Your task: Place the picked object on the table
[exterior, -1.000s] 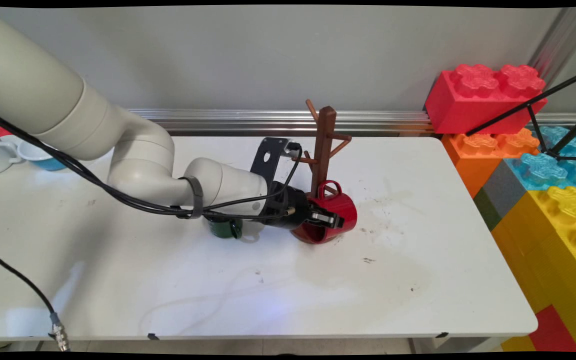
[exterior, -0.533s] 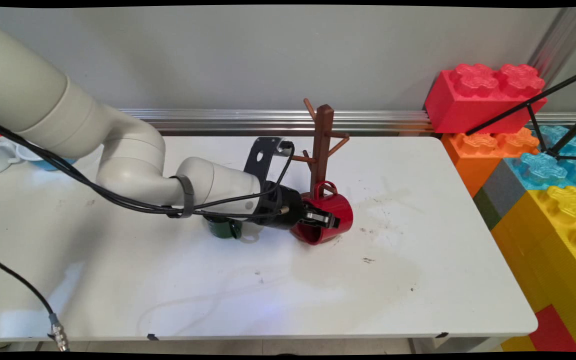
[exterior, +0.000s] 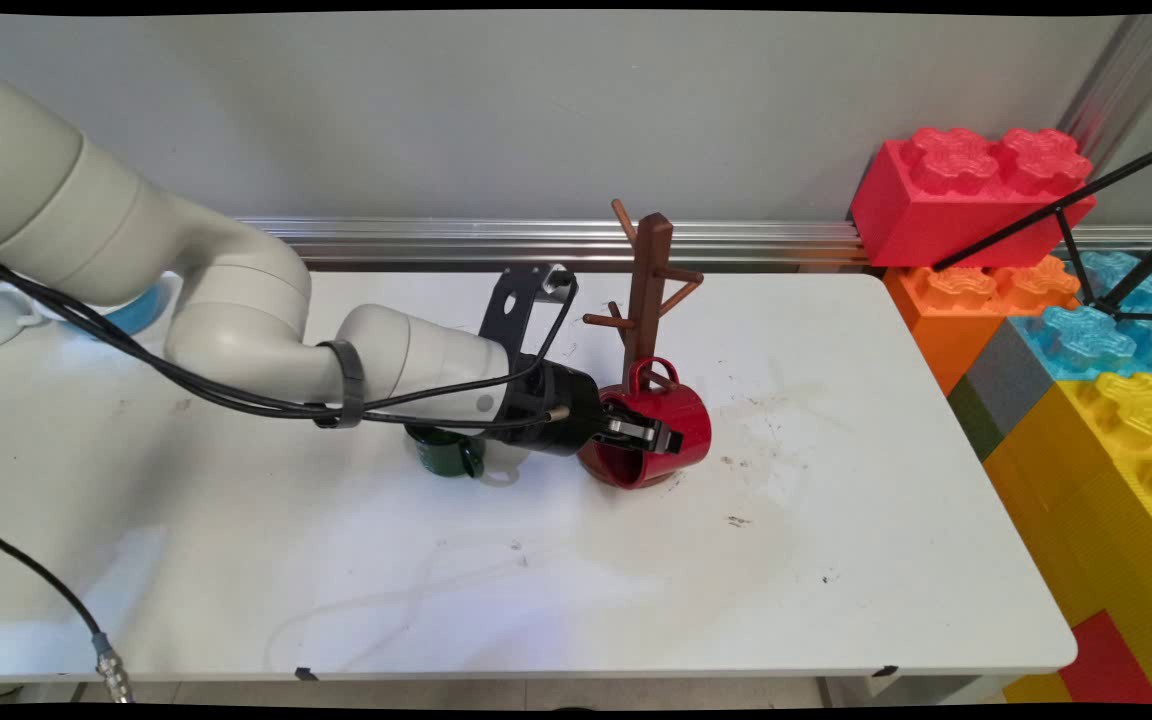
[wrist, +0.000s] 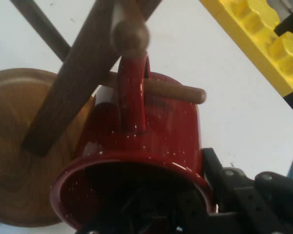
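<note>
The end effector (exterior: 644,436) pinches the rim of a red mug (exterior: 671,425), one finger inside the mouth and one outside, holding it on its side at the foot of a wooden mug tree (exterior: 648,280) at table (exterior: 836,520) centre, its handle turned to 12 o'clock at the low pegs. A green cup (exterior: 448,452) sits at the mug's 9 o'clock.

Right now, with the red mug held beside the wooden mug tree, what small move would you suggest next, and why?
Probably a small slide outward along the peg. The tool grips the red mug by its rim, tilted low at the mug tree base. The handle sits around a low peg, so sliding it outward should bring the loop off it.
</note>
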You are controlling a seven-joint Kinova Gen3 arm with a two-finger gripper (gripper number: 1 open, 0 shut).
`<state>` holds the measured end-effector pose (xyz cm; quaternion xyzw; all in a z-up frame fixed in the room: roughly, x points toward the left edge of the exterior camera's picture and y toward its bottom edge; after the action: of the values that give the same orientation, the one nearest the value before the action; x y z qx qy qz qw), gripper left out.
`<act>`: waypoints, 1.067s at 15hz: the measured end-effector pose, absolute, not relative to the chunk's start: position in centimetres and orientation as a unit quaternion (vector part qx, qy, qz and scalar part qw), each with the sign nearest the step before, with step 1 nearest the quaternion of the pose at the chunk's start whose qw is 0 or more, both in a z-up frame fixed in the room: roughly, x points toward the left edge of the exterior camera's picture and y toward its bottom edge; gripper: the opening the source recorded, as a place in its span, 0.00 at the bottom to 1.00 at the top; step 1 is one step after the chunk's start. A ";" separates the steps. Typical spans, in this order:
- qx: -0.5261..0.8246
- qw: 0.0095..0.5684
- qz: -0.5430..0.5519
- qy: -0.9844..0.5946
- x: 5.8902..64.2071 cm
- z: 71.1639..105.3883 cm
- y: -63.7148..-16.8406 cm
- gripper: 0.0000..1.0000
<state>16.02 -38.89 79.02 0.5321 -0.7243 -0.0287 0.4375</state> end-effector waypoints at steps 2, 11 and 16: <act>0.529 0.439 -0.032 -0.725 16.1 79.2 -38.7 0.00; 0.495 0.463 -0.060 -0.733 15.4 81.6 -36.9 0.00; 0.474 0.472 -0.067 -0.740 15.1 83.1 -36.0 0.00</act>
<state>15.15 -35.99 83.11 0.4738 -0.7403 -0.0668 0.4722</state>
